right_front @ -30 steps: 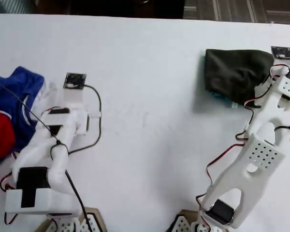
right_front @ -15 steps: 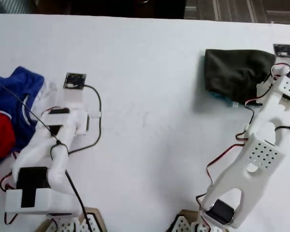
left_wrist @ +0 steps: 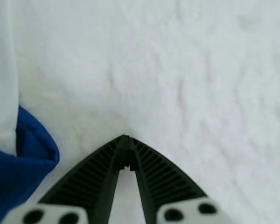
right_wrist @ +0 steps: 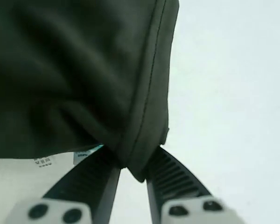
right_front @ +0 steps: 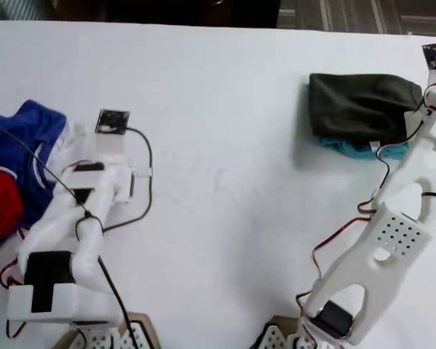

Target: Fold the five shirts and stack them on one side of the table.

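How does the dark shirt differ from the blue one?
The dark shirt is folded flat; the blue shirt lies crumpled. The dark shirt sits on a teal shirt, the blue shirt beside a red shirt. The right tool pinches the dark shirt's corner; nothing grips the blue shirt. Both lie on the table.

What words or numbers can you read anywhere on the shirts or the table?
No text can be read anywhere.
The small white tag poking out beneath the dark green shirt carries print, but it is too blurred to read.
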`<state>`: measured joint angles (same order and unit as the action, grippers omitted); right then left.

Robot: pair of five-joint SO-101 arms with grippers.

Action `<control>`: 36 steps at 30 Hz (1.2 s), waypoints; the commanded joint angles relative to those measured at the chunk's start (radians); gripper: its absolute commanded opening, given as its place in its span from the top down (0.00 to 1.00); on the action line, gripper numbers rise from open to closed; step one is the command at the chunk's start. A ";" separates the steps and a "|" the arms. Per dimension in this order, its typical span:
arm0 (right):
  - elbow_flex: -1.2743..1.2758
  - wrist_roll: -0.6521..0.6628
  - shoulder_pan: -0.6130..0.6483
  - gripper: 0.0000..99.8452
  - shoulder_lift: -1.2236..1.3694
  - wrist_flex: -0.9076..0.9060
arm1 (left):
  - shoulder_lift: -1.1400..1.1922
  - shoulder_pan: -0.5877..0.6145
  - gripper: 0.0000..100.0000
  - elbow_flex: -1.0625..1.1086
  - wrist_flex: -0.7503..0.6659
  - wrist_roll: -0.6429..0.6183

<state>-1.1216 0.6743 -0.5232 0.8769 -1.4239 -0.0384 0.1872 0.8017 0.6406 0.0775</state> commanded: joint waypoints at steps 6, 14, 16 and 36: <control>-0.051 0.029 -0.021 0.93 0.045 0.012 | -0.002 -0.011 0.97 -0.033 -0.011 -0.003; -0.138 -0.094 -0.051 0.74 0.054 0.013 | -0.002 -0.011 0.97 -0.033 -0.011 -0.003; -0.212 -0.198 -0.064 0.74 0.042 0.007 | -0.002 -0.011 0.97 -0.033 -0.011 -0.003; -0.370 -0.272 0.213 0.97 0.039 -0.341 | 0.000 -0.011 0.97 -0.033 -0.011 -0.003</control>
<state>-1.4607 0.4089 -0.3498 0.9643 -1.7446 -0.0384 0.1872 0.8017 0.6406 0.0775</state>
